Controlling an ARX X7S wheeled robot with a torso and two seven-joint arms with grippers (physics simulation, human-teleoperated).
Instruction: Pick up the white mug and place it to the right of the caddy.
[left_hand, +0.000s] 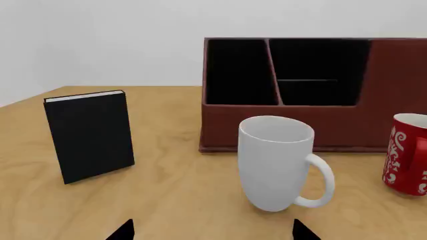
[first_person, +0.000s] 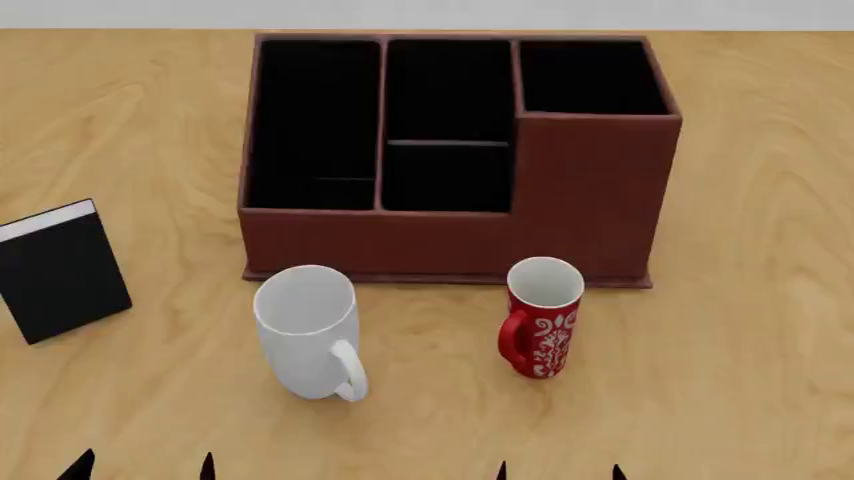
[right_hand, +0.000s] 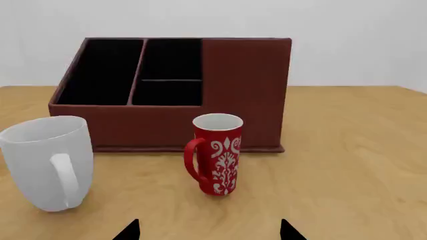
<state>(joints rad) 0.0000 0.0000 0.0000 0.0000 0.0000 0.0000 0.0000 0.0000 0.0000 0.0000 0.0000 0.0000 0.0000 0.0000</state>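
1. Nearest us, the left gripper (first_person: 140, 467) and right gripper (first_person: 558, 470) show only as dark fingertips at the near edge of the table (first_person: 747, 330). Both stand spread apart, holding nothing.
2. The white mug (first_person: 310, 330) stands upright just ahead of the left gripper, handle toward the right gripper. We judge it rigid, glossy, likely slippery and breakable; take it across the body, or by the rim wall.
3. The red mug (first_person: 542, 315) stands near its right, apart from it, in the carrying path.
4. The black book (first_person: 56, 270) stands upright, well left.
5. Farthest, the caddy (first_person: 454, 240); bare wood lies to its right.
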